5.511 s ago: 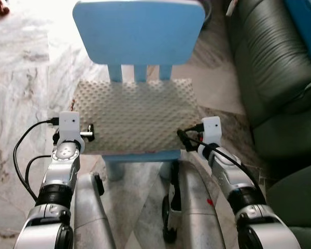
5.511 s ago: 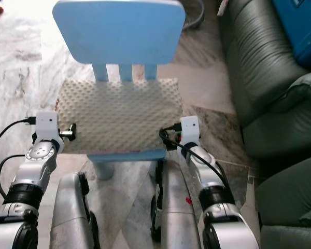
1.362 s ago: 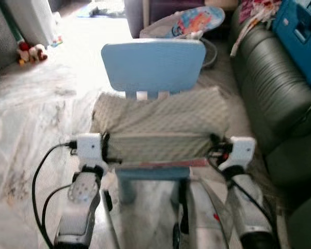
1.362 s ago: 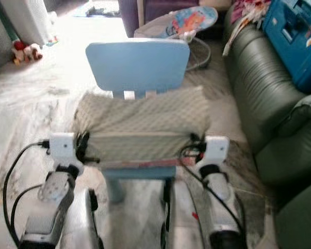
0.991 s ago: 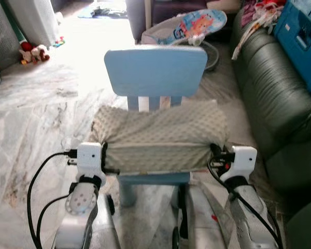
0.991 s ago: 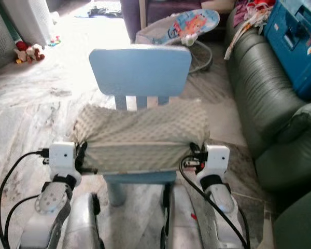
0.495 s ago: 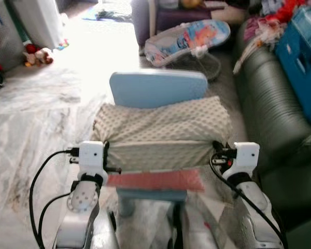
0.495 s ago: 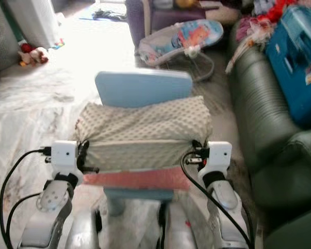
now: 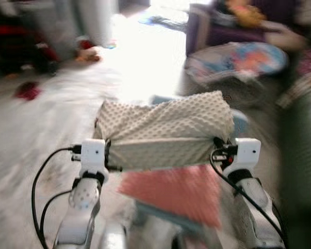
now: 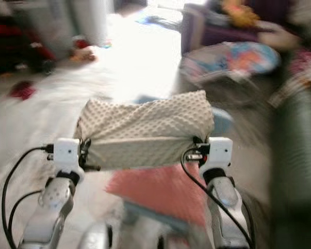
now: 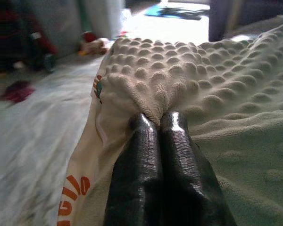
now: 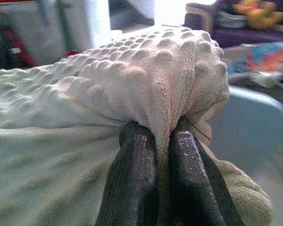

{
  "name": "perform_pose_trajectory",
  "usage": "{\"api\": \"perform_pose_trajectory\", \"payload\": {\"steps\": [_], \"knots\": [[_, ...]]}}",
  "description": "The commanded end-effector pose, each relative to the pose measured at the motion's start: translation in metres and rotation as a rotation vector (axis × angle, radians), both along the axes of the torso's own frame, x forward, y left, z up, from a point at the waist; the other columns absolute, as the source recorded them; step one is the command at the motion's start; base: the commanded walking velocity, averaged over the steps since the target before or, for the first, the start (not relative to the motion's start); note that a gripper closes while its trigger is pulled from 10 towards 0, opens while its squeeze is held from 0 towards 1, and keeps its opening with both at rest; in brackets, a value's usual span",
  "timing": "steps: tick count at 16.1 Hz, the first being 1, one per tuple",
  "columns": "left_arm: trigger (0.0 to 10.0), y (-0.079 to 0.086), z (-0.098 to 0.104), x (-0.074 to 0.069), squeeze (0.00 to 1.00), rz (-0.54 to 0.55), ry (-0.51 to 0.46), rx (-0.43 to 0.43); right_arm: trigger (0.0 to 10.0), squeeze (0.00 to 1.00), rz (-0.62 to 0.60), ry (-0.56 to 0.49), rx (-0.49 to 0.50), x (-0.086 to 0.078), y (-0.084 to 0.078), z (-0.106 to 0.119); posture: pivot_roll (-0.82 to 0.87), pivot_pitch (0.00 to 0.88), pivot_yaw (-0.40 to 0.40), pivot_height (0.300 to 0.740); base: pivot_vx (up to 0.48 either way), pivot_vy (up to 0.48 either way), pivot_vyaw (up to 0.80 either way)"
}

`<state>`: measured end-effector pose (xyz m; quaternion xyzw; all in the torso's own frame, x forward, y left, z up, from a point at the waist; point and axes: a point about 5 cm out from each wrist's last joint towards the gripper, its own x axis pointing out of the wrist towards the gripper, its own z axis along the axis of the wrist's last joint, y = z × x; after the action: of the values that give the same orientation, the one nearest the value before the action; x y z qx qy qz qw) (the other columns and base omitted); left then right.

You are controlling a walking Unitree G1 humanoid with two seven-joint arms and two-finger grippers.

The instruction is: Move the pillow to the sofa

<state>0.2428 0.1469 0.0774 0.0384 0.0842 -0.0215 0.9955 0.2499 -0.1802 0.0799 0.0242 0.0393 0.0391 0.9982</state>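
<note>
— What is the thing in the middle of the head view?

— A cream, rectangular plush pillow (image 9: 166, 129) with a raised bubble-dot fleece surface, held up across the centre of the frame between the two silver arms. A smoother, salmon-pink pad lies on the chair seat below it, lower centre, blurred.

— And the grippers?

— The left gripper (image 11: 155, 117) is clenched on the pillow's end at the left of the frame; its two glossy black fingers (image 11: 144, 155) lie pressed together with a fold of dotted fabric pinched at their tips. The right gripper (image 12: 162, 129) is likewise clamped on the other end, fleece bunched between its black fingers (image 12: 134, 169).

— Any writing?

— In the left wrist view, orange letters sit on a pale, smooth strip (image 11: 78, 188) along the pillow's edge, lower left; too cropped to read. A small coloured mark is higher on that edge.

— What is behind?

— All blurred: a pale marbled floor (image 9: 36, 124) at left, a bit of light-blue plastic chair (image 10: 223, 119) peeking past the pillow's right end, a dark green leather sofa (image 10: 295, 155) along the right edge, and a patterned baby bouncer (image 9: 243, 59) at upper right.
</note>
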Motion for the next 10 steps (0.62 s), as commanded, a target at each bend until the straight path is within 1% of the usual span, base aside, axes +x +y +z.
{"api": "perform_pose_trajectory", "payload": {"steps": [1, 3, 5, 6, 8, 10], "knots": [[10.0, 0.001, 0.001, 0.000, 0.00, -0.001, -0.005, 0.015, 10.0, 0.00, -0.011, -0.033, -0.004, 0.001, -0.001, 0.008, -0.03, 0.000, -0.015, 0.740, 0.000, 0.000, 0.00], [10.0, -0.001, 0.000, 0.000, 0.00, -0.008, 0.005, 0.027, 10.0, 0.00, -0.017, -0.023, -0.002, 0.001, -0.001, 0.006, -0.03, 0.000, -0.019, 0.740, 0.000, 0.000, 0.00], [10.0, -0.008, 0.008, -0.001, 0.00, -0.064, -0.047, 0.076, 10.0, 0.00, -0.035, -0.020, -0.001, 0.004, -0.005, 0.005, -0.02, 0.000, -0.024, 0.740, 0.000, 0.000, 0.00], [10.0, -0.011, 0.009, -0.001, 0.00, -0.082, -0.057, 0.087, 10.0, 0.00, -0.036, -0.022, -0.001, 0.004, -0.006, 0.006, -0.02, 0.000, -0.019, 0.740, 0.000, 0.000, 0.00], [10.0, -0.011, 0.008, 0.001, 0.00, -0.074, -0.033, 0.033, 10.0, 0.00, -0.034, -0.026, -0.007, 0.006, -0.006, 0.006, -0.03, 0.000, -0.010, 0.740, 0.000, 0.000, 0.00], [10.0, -0.011, 0.002, -0.003, 0.00, -0.097, -0.001, 0.031, 10.0, 0.00, -0.038, -0.030, 0.000, 0.008, -0.005, 0.006, -0.03, 0.000, 0.002, 0.740, 0.000, 0.000, 0.00]]}}
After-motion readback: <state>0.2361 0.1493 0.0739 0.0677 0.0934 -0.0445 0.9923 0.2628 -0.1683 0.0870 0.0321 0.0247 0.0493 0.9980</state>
